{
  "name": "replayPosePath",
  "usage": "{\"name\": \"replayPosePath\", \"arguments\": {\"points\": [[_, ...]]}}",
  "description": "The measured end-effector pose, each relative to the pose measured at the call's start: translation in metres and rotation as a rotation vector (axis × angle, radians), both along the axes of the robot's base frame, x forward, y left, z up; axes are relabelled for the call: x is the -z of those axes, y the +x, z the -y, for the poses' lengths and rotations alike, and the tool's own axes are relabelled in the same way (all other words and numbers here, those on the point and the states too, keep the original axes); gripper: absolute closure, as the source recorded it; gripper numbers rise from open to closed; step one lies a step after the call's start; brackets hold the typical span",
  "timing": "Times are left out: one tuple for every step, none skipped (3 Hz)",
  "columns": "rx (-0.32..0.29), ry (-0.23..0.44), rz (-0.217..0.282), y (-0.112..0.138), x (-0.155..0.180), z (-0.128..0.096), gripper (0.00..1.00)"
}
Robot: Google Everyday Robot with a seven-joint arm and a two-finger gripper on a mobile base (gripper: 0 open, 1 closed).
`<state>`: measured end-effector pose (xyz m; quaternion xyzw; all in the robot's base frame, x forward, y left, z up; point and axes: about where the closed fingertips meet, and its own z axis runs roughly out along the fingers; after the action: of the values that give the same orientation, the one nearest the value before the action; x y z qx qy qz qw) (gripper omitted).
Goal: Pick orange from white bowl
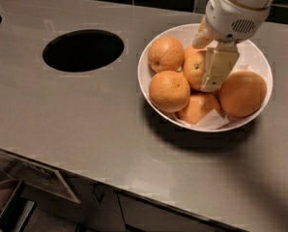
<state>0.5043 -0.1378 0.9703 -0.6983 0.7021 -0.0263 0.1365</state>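
Camera view showed the white bowl (254, 52) sitting on a grey counter (86, 129), with the orange (193, 71) near the bowl's middle, wedged among four other fruits. Its skin was yellow-orange and dimpled, paler than its neighbours, and a small dark green stem mark faced up and outward. The claw (209, 74) hung down into the bowl from a white wrist housing (233, 13) with a slotted vent, and its cream-coloured pad lay right against the orange's side, between it and the largest orange (243, 93) by the bowl's right rim. The claw did not have hold of the fruit, since its jaws were well open. Two more oranges (165, 53) (169, 91) lined the bowl's left side, and a fifth (197, 109) lay at its near edge. A black oval hole (83, 50) opened in the counter well left of the bowl.
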Motion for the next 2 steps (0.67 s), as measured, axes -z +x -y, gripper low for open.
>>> {"name": "replayPosePath", "arguments": {"points": [[-0.01, -0.002, -0.012, 0.001, 0.003, -0.0028, 0.32], [-0.027, -0.008, -0.036, 0.0024, 0.0107, -0.0076, 0.31]]}}
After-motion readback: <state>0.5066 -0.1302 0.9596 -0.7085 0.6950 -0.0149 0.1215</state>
